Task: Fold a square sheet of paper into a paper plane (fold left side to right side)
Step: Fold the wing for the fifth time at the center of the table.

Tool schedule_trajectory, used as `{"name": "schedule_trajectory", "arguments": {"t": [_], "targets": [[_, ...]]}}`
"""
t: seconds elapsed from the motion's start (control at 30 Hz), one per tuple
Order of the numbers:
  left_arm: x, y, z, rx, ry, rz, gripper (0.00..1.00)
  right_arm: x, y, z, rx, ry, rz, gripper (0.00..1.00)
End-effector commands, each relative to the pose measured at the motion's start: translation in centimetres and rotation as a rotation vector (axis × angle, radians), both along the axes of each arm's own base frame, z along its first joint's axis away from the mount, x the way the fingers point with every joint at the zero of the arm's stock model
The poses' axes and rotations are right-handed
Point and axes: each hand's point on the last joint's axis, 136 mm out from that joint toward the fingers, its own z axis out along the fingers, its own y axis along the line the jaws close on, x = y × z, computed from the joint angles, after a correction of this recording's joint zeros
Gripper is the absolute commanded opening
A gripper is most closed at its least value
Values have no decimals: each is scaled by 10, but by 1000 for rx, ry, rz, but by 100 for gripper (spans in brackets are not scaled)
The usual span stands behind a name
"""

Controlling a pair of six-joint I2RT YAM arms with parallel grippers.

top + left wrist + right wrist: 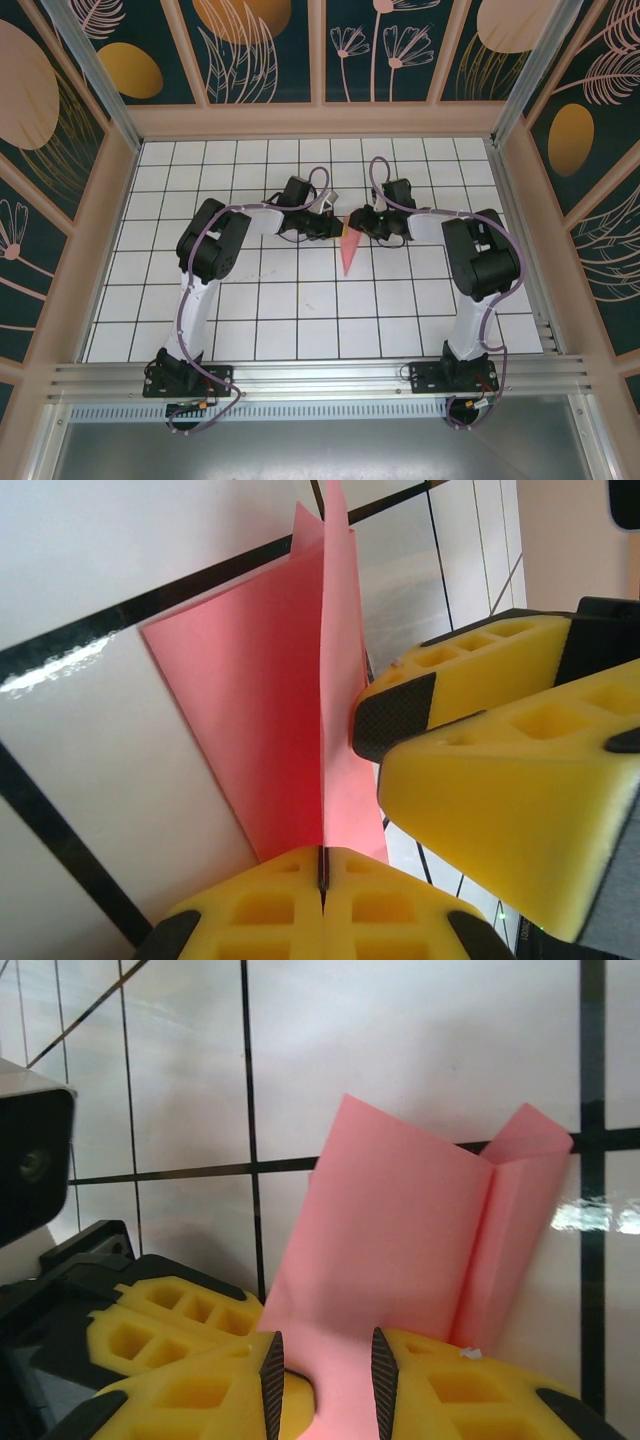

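**Centre ridge pinched, flap yet to be flattened**

On the white gridded counter (250, 330), about midway between its left and right edges and nearer the far edge, the paper plane (348, 252) is held half-folded. Its upright centre ridge is clamped by the fully closed left end effector (322, 868). The right end effector (328, 1362) is partly open, with paper between its jaws and no firm pinch seen. A late fold is judged in hand. Next, the raised flap must be pressed flat without tearing.

arms: left arm (212, 242) and right arm (480, 255), white links, black joint housings | cables (181, 300): purple, running along each arm | left claw (322, 880), right claw (325, 1380): blocky yellow fingers (500, 810), square cut-outs, black ribbed pads (272, 1380) | bases (185, 375): black, bolted plates
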Motion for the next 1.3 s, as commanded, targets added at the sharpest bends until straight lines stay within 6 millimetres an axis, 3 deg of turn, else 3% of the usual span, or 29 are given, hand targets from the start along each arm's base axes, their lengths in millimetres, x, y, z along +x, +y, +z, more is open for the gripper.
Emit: {"name": "schedule_trajectory", "arguments": {"t": [0.0, 0.2, 0.33, 0.5, 0.8, 0.87, 0.9, 1.03, 1.13, 1.27], "targets": [[-20, -3, -50, 107, 42, -17, 9, -1, -4, -11, -59, 27, 4, 33], [-19, 1, -42, 122, 15, -6, 21, -4, -7, -22, -74, 56, -2, 33], [-17, 12, -25, 122, -19, 16, 30, -5, -9, -27, -89, 65, -6, 33], [-19, 34, 3, 128, -70, 56, 34, -8, -10, -28, -90, 71, -11, 33], [-67, 59, 56, 92, -122, 89, 33, -6, -8, -26, -79, 64, -9, 33], [-74, 53, 74, 61, -145, 78, 33, -6, -8, -25, -78, 61, -9, 33], [-84, 51, 73, 55, -132, 64, 34, -6, -8, -24, -79, 60, -10, 33], [-101, 14, 89, -20, -134, -14, 34, -6, -7, -23, -77, 57, -8, 33], [-103, -7, 83, -26, -127, -53, 34, -7, -6, -24, -77, 60, -6, 33], [-92, -18, 71, -27, -117, -53, 34, -8, -5, -24, -77, 61, -1, 33]]}}
